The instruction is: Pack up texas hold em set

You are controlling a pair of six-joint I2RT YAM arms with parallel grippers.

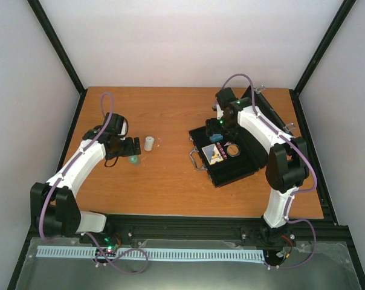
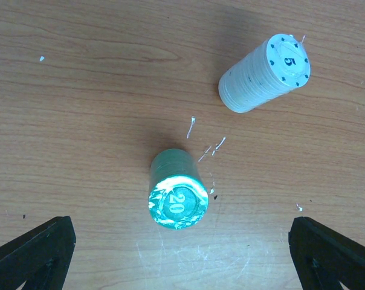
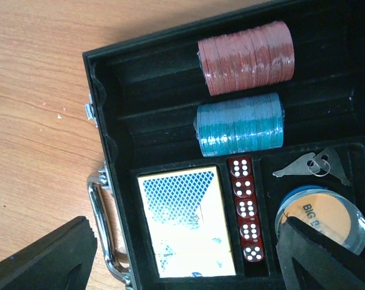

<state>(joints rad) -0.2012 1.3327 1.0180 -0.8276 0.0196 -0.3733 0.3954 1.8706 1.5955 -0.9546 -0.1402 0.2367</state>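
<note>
1. The wooden table (image 1: 170,115) fills the middle of my overhead view. The loose chips are left of centre and the case is to the right.
2. The black case (image 1: 237,172) lies open on the right half of the table, with its metal handle (image 3: 101,223) on the side facing the table's middle.
3. My left gripper (image 2: 181,241) hangs over the table with its fingers spread wide and nothing touching either one.
4. My right gripper (image 3: 182,241) hovers above the case's tray, jaws wide apart and holding nothing. One finger (image 3: 315,260) partly covers the round disc.
5. The card deck (image 3: 185,220) lies flat in its compartment beside the handle wall, blue lattice back facing up.
6. A red chip stack (image 3: 246,57) and a blue-green chip stack (image 3: 240,124) lie on their sides in neighbouring grooves of the tray.
7. A teal chip stack (image 2: 177,196) marked 20 stands upright on the table, just ahead of the left fingers and between their lines.
8. A white chip stack (image 2: 264,72) marked 5 stands near it, further out, and the two do not touch.
9. A clear-rimmed orange disc (image 3: 321,217) reading "BIG B" sits in a middle compartment.
10. Five red dice (image 3: 246,208) sit in a row in the slot between the deck and the disc.
11. Two small keys (image 3: 312,164) on a ring lie just above the disc.
</note>
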